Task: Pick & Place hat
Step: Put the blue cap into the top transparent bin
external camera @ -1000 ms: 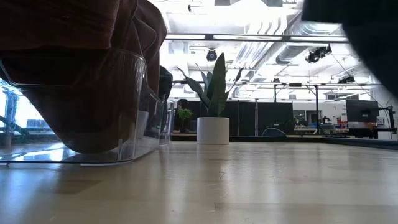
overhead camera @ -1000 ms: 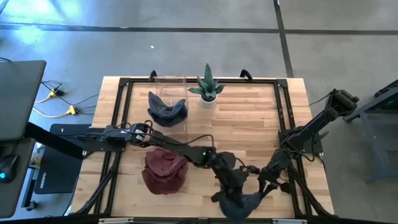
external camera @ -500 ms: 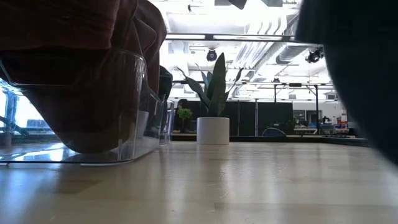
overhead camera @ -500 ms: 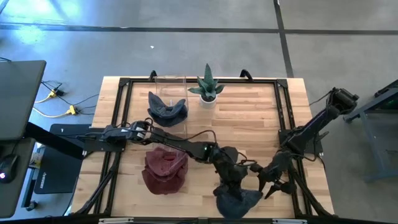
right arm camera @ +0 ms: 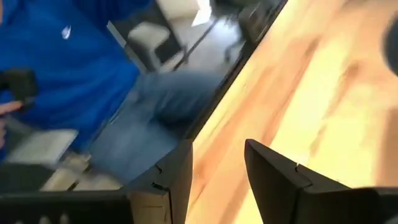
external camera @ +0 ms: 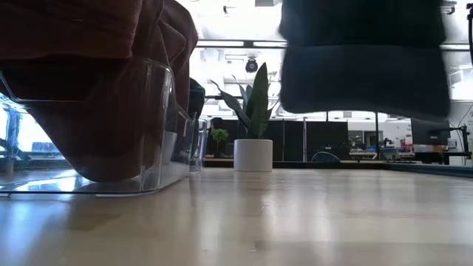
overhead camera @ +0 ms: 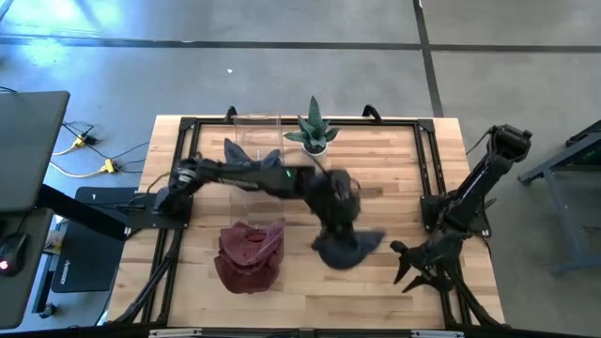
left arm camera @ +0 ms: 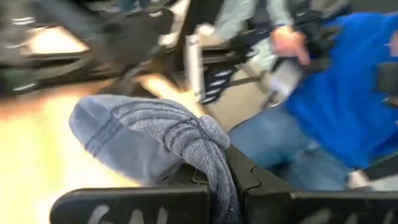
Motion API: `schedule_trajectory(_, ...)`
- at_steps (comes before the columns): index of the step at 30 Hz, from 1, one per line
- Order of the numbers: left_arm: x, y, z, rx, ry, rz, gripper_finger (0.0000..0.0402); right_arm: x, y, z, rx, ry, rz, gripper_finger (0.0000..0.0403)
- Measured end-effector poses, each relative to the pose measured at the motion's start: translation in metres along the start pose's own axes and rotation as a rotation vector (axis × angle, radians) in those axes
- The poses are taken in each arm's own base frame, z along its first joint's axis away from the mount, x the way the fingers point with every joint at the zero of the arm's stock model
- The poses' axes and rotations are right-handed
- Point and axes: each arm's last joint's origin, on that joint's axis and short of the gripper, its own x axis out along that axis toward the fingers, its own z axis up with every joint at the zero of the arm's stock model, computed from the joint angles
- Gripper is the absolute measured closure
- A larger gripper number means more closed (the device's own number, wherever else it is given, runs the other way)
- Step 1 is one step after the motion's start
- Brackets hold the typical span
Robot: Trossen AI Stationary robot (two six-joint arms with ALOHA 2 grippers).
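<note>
My left gripper (overhead camera: 340,218) is over the middle of the table, shut on a blue-grey knit hat (overhead camera: 346,246). In the low view the hat (external camera: 362,74) hangs clear above the wooden table (external camera: 295,214). It also shows in the left wrist view (left arm camera: 137,140). My right gripper (overhead camera: 406,263) is open and empty near the table's right near side, to the right of the hat; its fingers stand apart in the right wrist view (right arm camera: 217,152). My left gripper pinches a bunched fold of the hat's knit (left arm camera: 214,158) between its two fingers. In the high view the hat hangs below the gripper, toward the near edge, lifted clear of the table.
A maroon hat (overhead camera: 249,255) sits in a clear bin (external camera: 148,133) at the near left. A dark blue hat (overhead camera: 252,161) lies by another clear bin (overhead camera: 258,131) at the far side, next to a potted plant (overhead camera: 315,131). A person in blue (right arm camera: 56,56) sits beyond the table edge.
My left gripper has risen and swung from the table's near edge toward the far side, carrying the blue-grey hat, which has lifted off the table and hangs clear. My right gripper has drawn back a little toward the right edge.
</note>
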Motion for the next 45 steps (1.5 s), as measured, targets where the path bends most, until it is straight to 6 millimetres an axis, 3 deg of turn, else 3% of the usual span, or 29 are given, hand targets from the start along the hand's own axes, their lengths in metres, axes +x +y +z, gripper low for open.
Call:
schedule_trajectory(5,-0.072,0.018,0.015,0.062,0.007,0.151,0.0401,-0.004,-0.016,-0.002,-0.108,-0.127,-0.102,0.0261)
schedule_trajectory(10,-0.151,0.033,0.026,0.227,-0.003,0.338,0.0401,-0.007,-0.034,0.011,-0.236,-0.232,-0.252,0.0261)
schedule_trajectory(14,-0.212,0.029,0.028,0.316,0.036,0.52,0.0401,-0.013,-0.05,0.025,-0.315,-0.274,-0.36,0.0261)
schedule_trajectory(19,-0.269,0.006,0.021,0.389,0.182,0.759,0.0401,-0.024,-0.073,0.035,-0.354,-0.279,-0.463,0.0261)
schedule_trajectory(23,-0.298,-0.003,0.012,0.401,0.346,0.942,0.0401,-0.033,-0.088,0.042,-0.39,-0.284,-0.488,0.0261)
schedule_trajectory(28,-0.328,0.014,0.0,0.3,0.443,1.093,0.0401,-0.048,-0.108,0.053,-0.434,-0.307,-0.553,0.0261)
schedule_trajectory(35,-0.366,0.029,-0.016,0.232,0.494,1.165,0.0401,-0.072,-0.133,0.067,-0.451,-0.342,-0.664,0.0261)
schedule_trajectory(45,-0.392,0.071,-0.065,0.087,0.595,1.222,0.0401,-0.096,-0.151,0.069,-0.405,-0.39,-0.717,0.0261)
